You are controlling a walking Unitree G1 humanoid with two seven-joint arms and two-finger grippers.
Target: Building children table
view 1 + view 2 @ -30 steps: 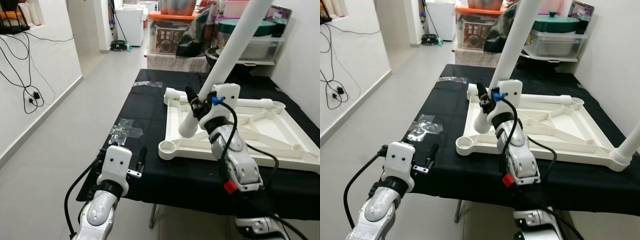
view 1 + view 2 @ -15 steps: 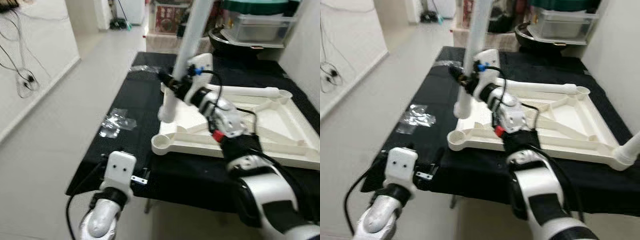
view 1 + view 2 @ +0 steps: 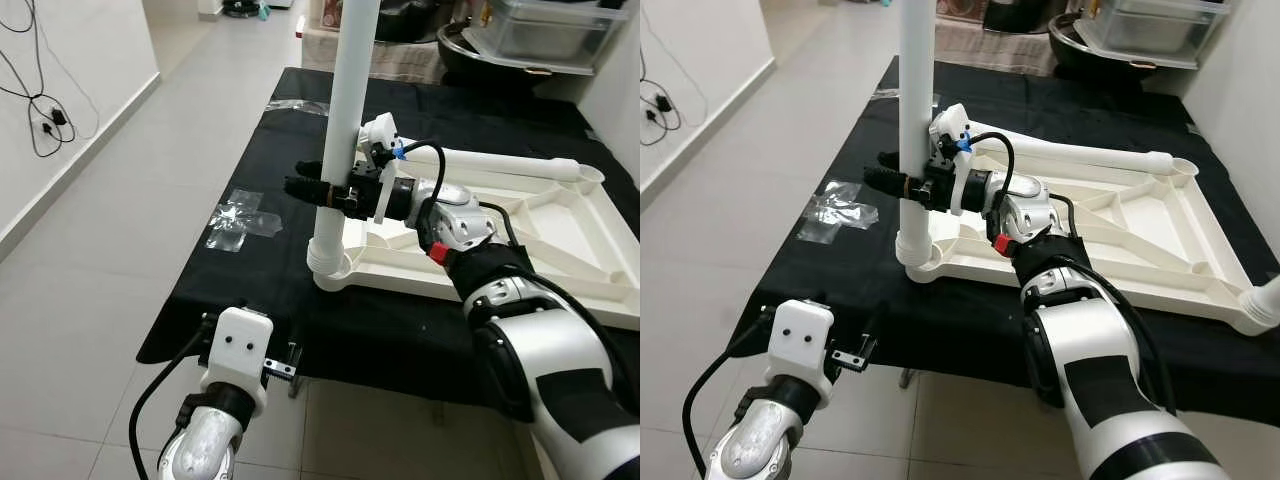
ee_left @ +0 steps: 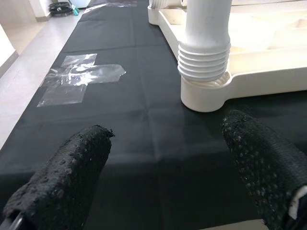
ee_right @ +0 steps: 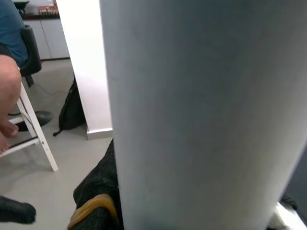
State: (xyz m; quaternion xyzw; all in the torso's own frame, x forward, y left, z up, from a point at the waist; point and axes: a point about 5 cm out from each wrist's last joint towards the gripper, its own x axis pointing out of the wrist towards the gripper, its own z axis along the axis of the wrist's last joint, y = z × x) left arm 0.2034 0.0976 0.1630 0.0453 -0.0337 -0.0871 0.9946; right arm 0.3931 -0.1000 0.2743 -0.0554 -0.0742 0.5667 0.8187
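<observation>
A white tabletop (image 3: 560,235) lies upside down on the black-clothed table (image 3: 250,290). A long white table leg (image 3: 342,120) stands upright, its ribbed end (image 4: 204,52) resting in the near left corner socket (image 4: 207,96). My right gripper (image 3: 318,192) is shut on this leg about a hand's width above the socket; the leg (image 5: 192,115) looms large in the right wrist view. My left gripper (image 4: 163,177) hovers open over the table's front edge, its fingers (image 4: 72,172) apart and aimed at the socket. A second leg (image 3: 500,163) lies along the tabletop's far side.
Clear tape (image 3: 238,218) is stuck on the cloth left of the tabletop. Another leg's end (image 3: 1265,300) stands at the right corner. Bins and a pot (image 3: 540,30) crowd the far end. Open floor (image 3: 90,260) lies left. A person's leg (image 5: 9,96) and stool (image 5: 33,129) are beyond.
The camera has tipped down and nearer. The leg held by my right gripper swung from tilted to upright, and its end moved to the near left corner socket. My left arm stays low.
</observation>
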